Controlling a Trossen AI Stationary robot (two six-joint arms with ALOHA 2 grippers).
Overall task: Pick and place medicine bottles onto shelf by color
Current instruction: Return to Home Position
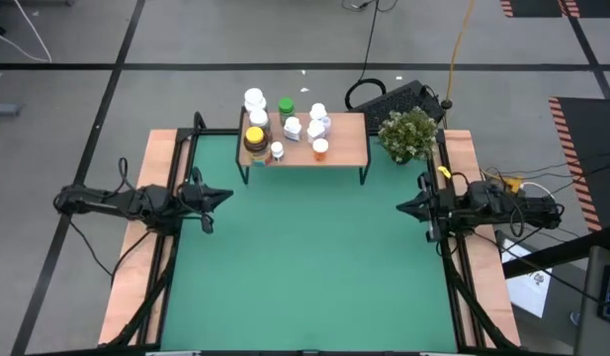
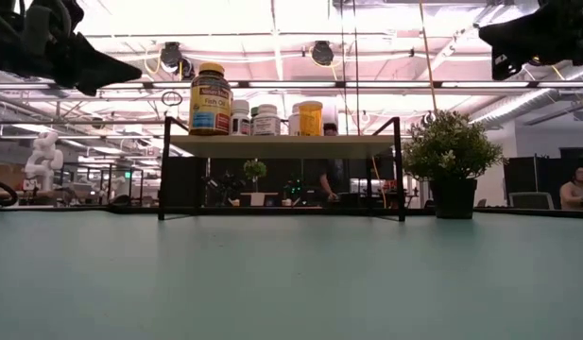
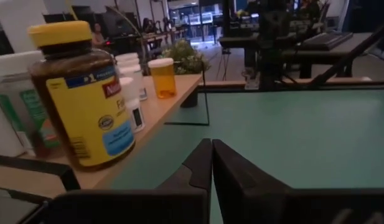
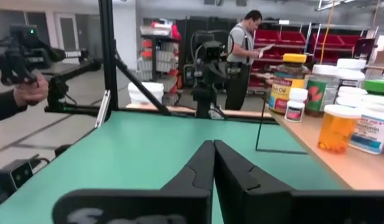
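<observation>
Reading "Fish Oil": amber bottle (image 2: 211, 102) (yellow lid (image 2: 211, 68)) on shelf (image 2: 357, 145).

One desk (image 1: 314, 267). One shelf (image 1: 349, 133), upper centre of the high view. Bottles on the shelf:
- one amber bottle (image 1: 254, 137) with a yellow lid
- one green bottle (image 1: 286, 105)
- one orange bottle (image 1: 320, 148)
- white bottles (image 1: 253, 97), about six, packed too tight for a sure count

Roughly nine bottles in all. One potted plant (image 1: 407, 134), right of the shelf. Two arms, two claws: left claw (image 1: 225, 196) mid-left, right claw (image 1: 400, 207) mid-right. In the right wrist view, one person (image 4: 244, 50) stands at top centre, and there is one hand (image 4: 27, 92) at the left edge.
</observation>
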